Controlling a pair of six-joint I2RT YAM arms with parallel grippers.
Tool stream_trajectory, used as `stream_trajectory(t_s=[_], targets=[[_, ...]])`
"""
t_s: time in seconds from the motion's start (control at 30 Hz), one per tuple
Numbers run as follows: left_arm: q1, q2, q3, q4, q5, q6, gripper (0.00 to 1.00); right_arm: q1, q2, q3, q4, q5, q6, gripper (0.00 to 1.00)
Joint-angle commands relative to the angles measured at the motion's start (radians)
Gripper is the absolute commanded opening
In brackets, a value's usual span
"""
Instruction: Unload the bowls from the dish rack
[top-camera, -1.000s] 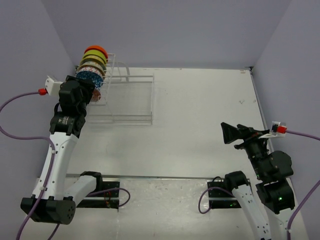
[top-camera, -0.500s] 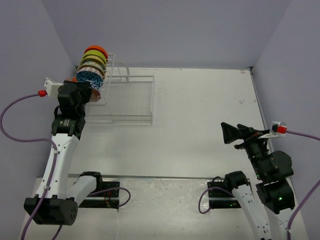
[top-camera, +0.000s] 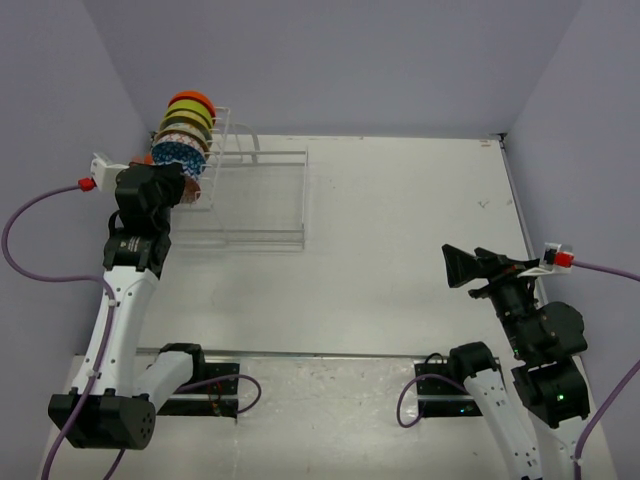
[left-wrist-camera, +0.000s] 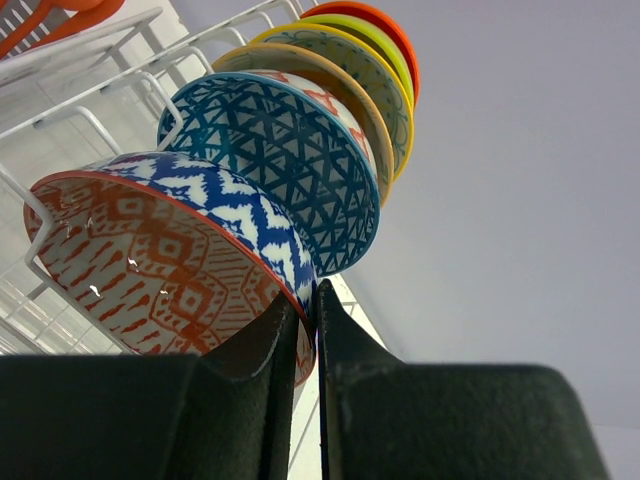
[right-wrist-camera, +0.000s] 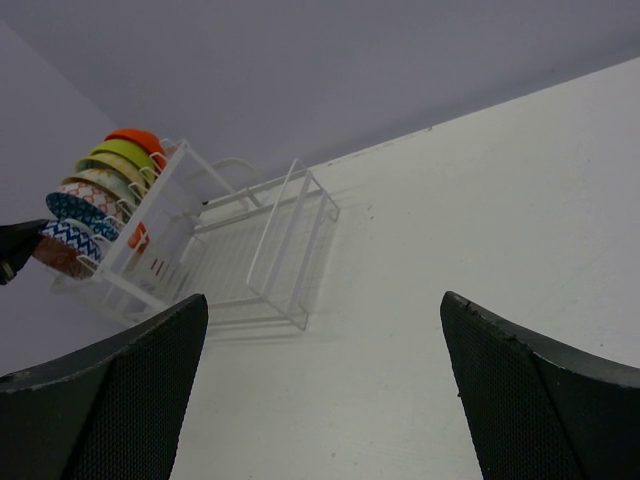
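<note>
Starting with the table: a white top, with both arm bases at its near edge.

Dish rack: a white wire frame, standing at the far left corner of the table. Its taller gridded end is on the left, close to the left wall. The lower, open section runs to the right.

Left arm: it reaches up from its base to the rack's left end. Right arm: it is folded near its own base on the right side of the table, well apart from the rack.

Bowls: they stand on edge in a close row in the tall section of the rack, six by count in the left wrist view. Orange is at the far end, then lime green, then patterned ones. A blue lattice bowl stands second from the front. The nearest bowl is orange-patterned inside and blue and white outside, and it sits in the rack wires.

Left pincer: its fingers are drawn almost together on the lower rim of the nearest bowl, one inside the bowl and one outside, gripping it.

Right pincer: its fingers are spread wide with nothing between them. It is aimed across the table towards the rack.
</note>
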Motion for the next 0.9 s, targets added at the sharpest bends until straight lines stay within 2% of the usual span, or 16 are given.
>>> stream_trajectory(t_s=[0.0,0.43,0.87], targets=[[0.014,-0.022,0.000,0.017,-0.029,0.041,0.00,-0.004,-0.012,0.011,0.043,0.005,-0.020,0.99],[0.014,-0.128,-0.032,0.109,-0.044,0.068,0.00,-0.002,-0.021,0.008,0.043,0.008,-0.020,0.99],[0.014,-0.159,-0.017,0.109,0.075,0.085,0.00,-0.002,-0.015,0.005,0.043,0.015,-0.024,0.99]])
